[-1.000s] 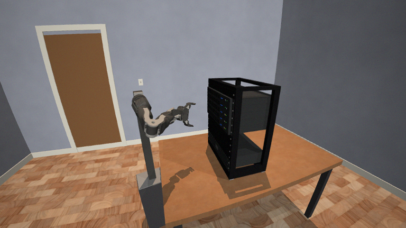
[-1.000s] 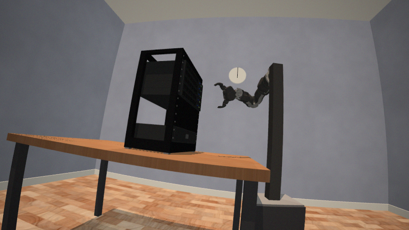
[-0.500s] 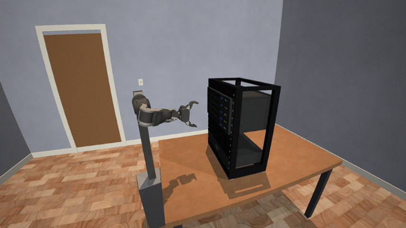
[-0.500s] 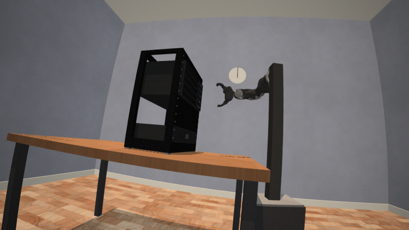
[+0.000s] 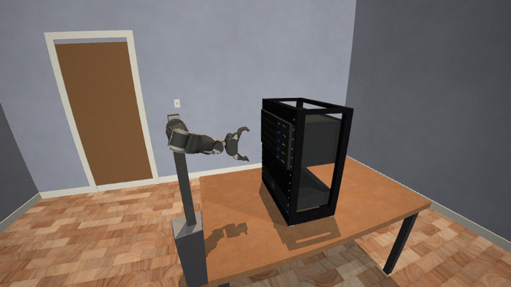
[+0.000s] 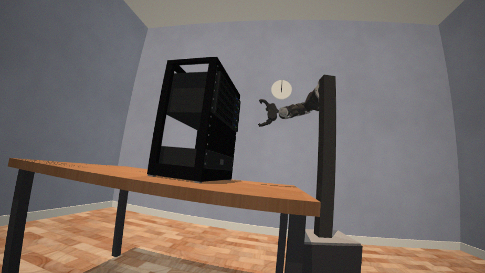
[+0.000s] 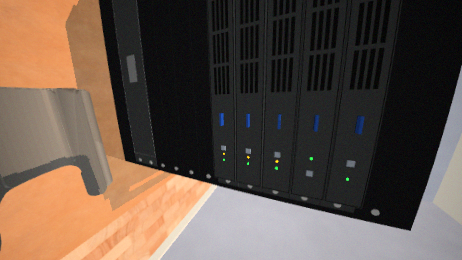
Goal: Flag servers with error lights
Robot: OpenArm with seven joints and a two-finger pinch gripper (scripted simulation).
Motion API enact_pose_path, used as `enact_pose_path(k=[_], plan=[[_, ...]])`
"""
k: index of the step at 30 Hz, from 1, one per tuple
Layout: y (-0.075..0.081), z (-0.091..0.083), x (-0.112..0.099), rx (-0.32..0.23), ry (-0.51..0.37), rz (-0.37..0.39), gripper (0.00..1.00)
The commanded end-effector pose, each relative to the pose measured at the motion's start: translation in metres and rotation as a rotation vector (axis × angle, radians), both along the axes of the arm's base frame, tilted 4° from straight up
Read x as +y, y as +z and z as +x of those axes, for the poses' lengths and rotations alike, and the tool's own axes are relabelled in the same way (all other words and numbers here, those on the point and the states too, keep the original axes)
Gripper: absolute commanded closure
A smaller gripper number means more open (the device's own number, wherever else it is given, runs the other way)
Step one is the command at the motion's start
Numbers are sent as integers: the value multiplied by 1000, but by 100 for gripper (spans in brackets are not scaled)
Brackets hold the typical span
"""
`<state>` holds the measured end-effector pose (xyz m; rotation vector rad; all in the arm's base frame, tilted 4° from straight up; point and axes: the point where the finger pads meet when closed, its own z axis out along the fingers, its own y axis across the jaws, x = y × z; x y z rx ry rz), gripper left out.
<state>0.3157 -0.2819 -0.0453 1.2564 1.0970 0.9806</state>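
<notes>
The black rack (image 5: 293, 217) (image 6: 201, 135) stands upright on the table. The wrist view shows five servers side by side, the rack's lower end at left. Yellow lights show on the left server (image 7: 223, 154), the second (image 7: 248, 157) and the middle one (image 7: 277, 161). The fourth server (image 7: 311, 158) and the right one (image 7: 347, 179) show only green. Their locate buttons look grey and unlit. Each has a blue tag, such as the middle tag (image 7: 279, 121); how far each sticks out is unclear. My gripper (image 5: 248, 144) (image 6: 260, 113) is open and empty, away from the rack's front.
The wooden table (image 5: 229, 257) (image 6: 101, 179) carries the rack. The arm's post (image 5: 183, 189) (image 6: 326, 153) stands at the table's edge, facing the rack's front. A lower unit (image 7: 132, 100) with a grey patch sits near the rack's bottom. One finger shows at the wrist view's left.
</notes>
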Motion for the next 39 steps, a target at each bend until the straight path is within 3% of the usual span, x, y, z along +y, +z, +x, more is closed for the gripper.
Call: enact_pose_path(k=[1, 39], plan=[[3, -1, -2, -18, -8, 2, 0], [6, -4, -9, -32, -33, 5, 0]])
